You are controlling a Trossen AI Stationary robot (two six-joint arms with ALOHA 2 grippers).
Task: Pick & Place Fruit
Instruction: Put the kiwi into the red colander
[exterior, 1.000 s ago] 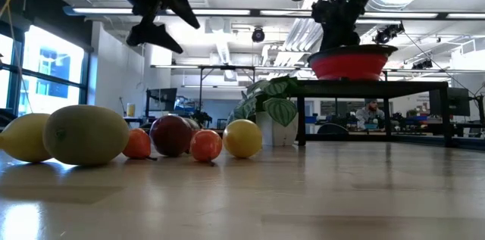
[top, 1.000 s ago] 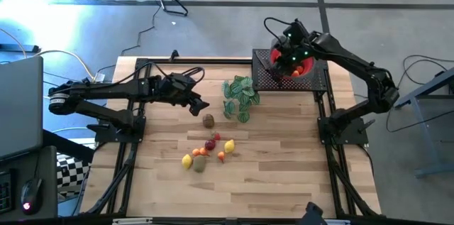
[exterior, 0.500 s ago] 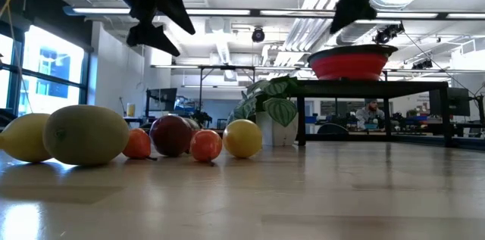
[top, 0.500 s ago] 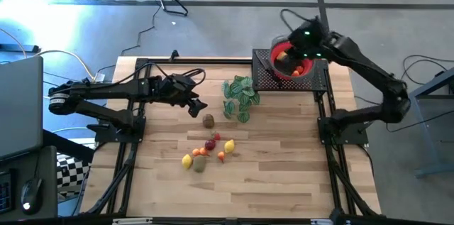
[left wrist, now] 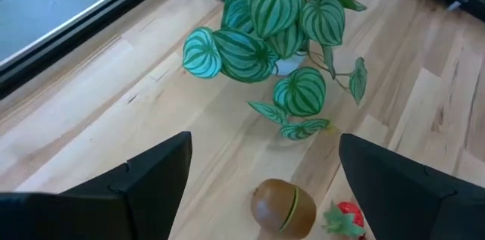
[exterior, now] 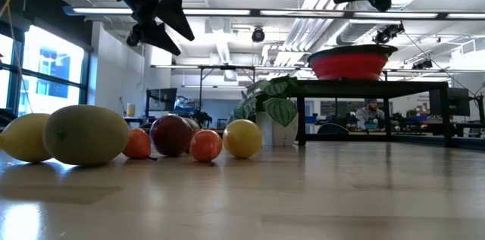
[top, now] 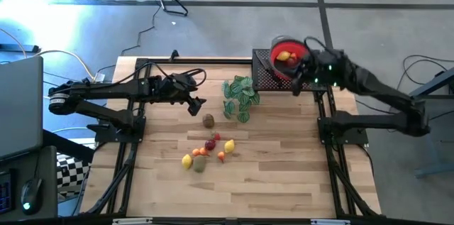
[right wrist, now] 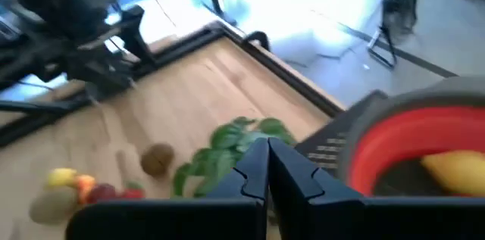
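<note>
Several small toy fruits (top: 206, 152) lie in a cluster on the wooden table, among them two yellow lemons, red and orange pieces and a green-brown one (exterior: 85, 134). A brown kiwi (top: 208, 120) lies apart, just beyond them. My left gripper (top: 195, 104) hangs open above the table, on the far left of the kiwi (left wrist: 284, 206). The red bowl (top: 287, 58) stands on a black raised stand (top: 273, 77) at the far right and holds a lemon (right wrist: 455, 168) and other pieces. My right gripper (top: 299, 83) is shut and empty, in the air beside the bowl's near side.
A green leafy plant (top: 240, 96) in a small white pot stands between the kiwi and the stand. Black frame rails run along the table's left and right sides. Bare wood lies toward the near edge. A person sits far back in the room (exterior: 371, 113).
My right gripper has drawn back from over the red bowl toward the table's right and near side, rising a little and tipping up, still shut. My left gripper has rolled slightly in place. The fruits have not moved.
</note>
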